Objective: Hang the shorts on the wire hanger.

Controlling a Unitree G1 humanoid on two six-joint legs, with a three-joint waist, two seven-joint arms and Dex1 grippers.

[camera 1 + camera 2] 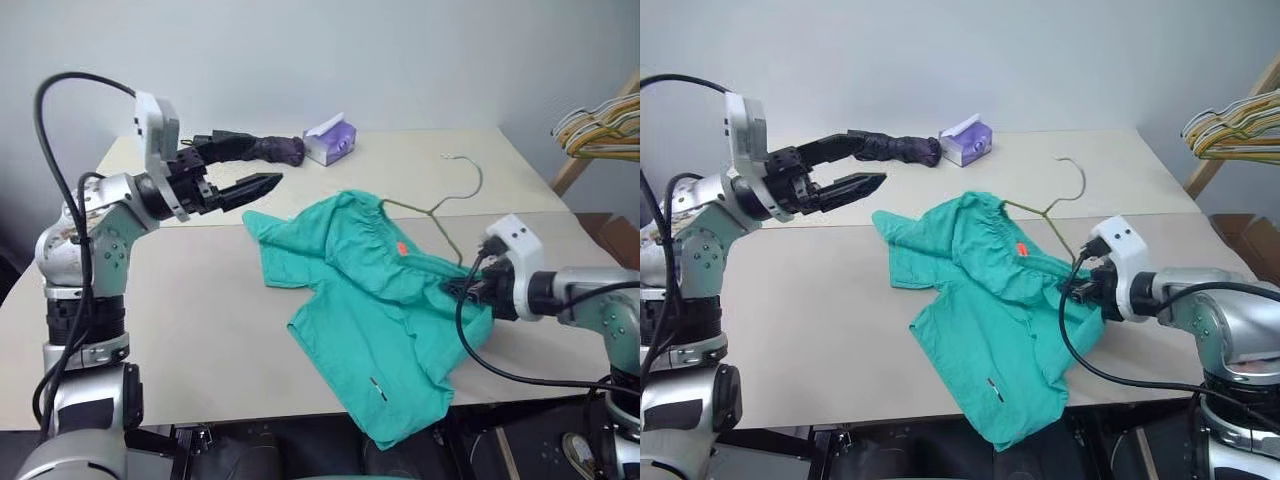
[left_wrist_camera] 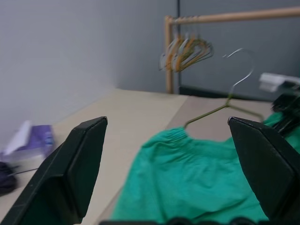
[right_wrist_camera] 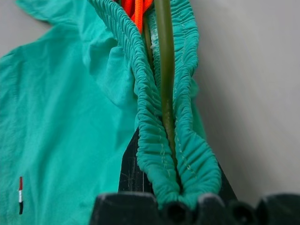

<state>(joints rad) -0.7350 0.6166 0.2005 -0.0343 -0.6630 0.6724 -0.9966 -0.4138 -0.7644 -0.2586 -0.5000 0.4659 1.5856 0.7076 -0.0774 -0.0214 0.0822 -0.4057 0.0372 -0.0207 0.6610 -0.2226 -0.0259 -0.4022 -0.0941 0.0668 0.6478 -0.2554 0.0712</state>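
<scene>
The teal-green shorts lie crumpled on the beige table, with one leg drooping over the front edge. The wire hanger rests behind them; its hook is free and its lower wire runs inside the gathered waistband beside an orange tag. My right gripper is shut on the waistband at the shorts' right end, with the olive wire passing between its fingers. My left gripper hovers open above the table to the left of the shorts, holding nothing.
A purple tissue box and a dark purple cloth sit at the table's back. A bunch of pastel hangers on a wooden rack stands beyond the table's right side.
</scene>
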